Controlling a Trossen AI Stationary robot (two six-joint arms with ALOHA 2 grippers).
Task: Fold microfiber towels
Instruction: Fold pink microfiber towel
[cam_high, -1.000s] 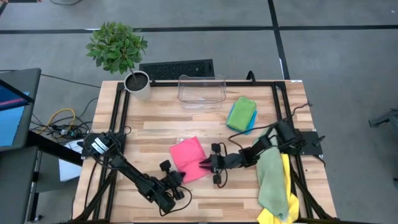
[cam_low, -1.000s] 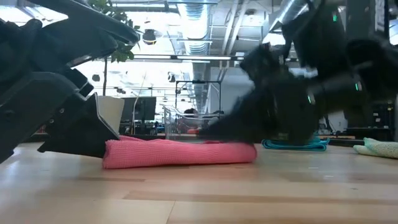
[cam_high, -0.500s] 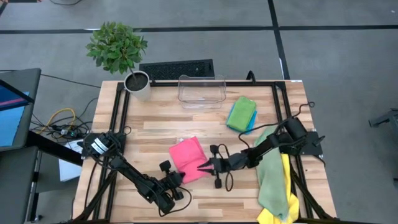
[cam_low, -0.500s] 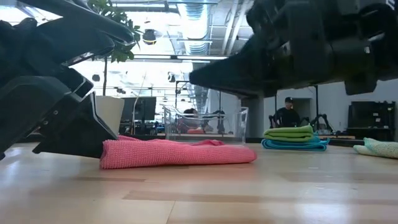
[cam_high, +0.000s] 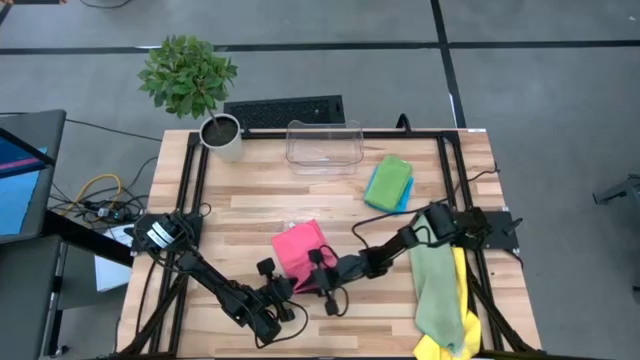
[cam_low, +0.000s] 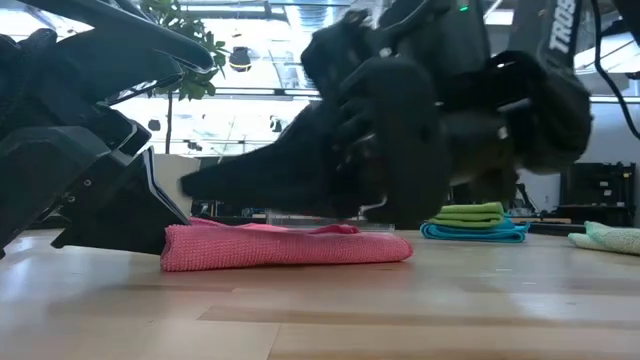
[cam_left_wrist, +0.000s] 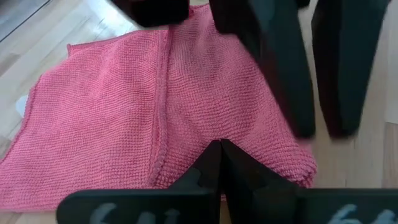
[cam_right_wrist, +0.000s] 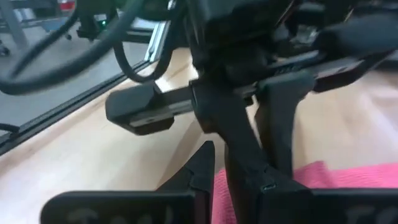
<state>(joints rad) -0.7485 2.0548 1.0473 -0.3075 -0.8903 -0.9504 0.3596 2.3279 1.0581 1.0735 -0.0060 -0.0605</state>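
Right gripper (cam_high: 318, 272) over pink towel (cam_high: 298, 248), "TROSS" on arm.

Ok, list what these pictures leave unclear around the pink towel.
- Pink towel, high view: its near edge is covered by both grippers.
- Right gripper, low view: motion blur hides whether it touches the cloth.
- Left gripper, left wrist view: shut, but a pinch on the cloth can't be confirmed.
- Yellow towel, high view: mostly under the sage towel.

The left dark six-joint arm stretches low along the front, its two-finger left pincer (cam_high: 283, 288) closed, fingertips pressed together. The right dark arm reaches leftward, its right pincer (cam_high: 322, 275) just beside the left one, slightly open.
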